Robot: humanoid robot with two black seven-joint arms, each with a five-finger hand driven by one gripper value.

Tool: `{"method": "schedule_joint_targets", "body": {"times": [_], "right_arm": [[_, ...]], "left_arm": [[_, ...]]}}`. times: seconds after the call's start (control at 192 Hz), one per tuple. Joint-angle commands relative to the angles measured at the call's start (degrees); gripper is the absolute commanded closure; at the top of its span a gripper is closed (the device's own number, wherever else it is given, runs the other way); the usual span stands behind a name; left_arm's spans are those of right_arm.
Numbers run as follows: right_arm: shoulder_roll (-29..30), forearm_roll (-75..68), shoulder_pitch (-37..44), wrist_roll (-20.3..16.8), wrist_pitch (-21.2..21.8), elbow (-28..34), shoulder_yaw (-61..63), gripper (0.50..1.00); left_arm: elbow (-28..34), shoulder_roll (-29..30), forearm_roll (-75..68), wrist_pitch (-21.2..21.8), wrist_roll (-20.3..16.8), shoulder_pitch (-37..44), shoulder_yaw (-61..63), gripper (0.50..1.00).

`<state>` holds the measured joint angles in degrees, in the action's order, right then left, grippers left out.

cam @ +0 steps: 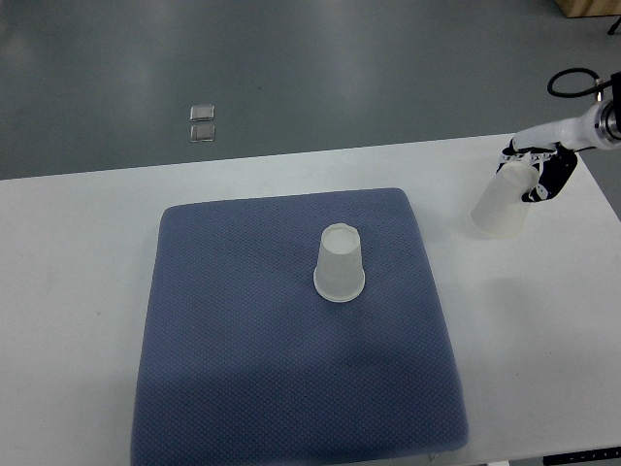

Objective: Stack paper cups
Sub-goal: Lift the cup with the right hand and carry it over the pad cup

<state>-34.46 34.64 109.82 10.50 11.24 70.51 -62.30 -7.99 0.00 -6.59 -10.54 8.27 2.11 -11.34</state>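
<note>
One white paper cup stands upside down near the middle of the blue mat. A second white paper cup hangs tilted above the white table at the right, mouth pointing down and left. My right hand is shut on its upper end, with the arm coming in from the right edge. The held cup is well to the right of the standing one and apart from it. My left arm does not show.
The mat lies on a white table whose far edge runs across the picture. Beyond it is grey floor with two small pale square markers. A black cable loops near the right arm.
</note>
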Motion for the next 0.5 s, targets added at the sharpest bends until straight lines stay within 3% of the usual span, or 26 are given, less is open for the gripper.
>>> {"method": "schedule_joint_targets", "body": {"times": [0.0,0.156,0.302,0.494], "right_arm": [[-1.4,0.1,9.2,0.0,4.7,3.9,-0.8,0.973],[-1.6,0.1,24.1,0.2,11.1,8.1,-3.1,0.967],[-1.3,0.0,32.6,0.3,17.0,9.6,-3.3,0.965],[0.2,-0.6,35.6,0.5,17.2,11.7,-3.4,0.965]], "left_arm": [[0.0,0.0,0.0,0.0,0.0,0.0,0.0,0.500],[0.0,0.0,-0.1,-0.3,0.0,0.0,0.0,0.500],[0.0,0.0,-0.1,-0.3,0.0,-0.1,0.0,0.500],[0.0,0.0,-0.1,-0.3,0.0,-0.1,0.0,0.500]]}}
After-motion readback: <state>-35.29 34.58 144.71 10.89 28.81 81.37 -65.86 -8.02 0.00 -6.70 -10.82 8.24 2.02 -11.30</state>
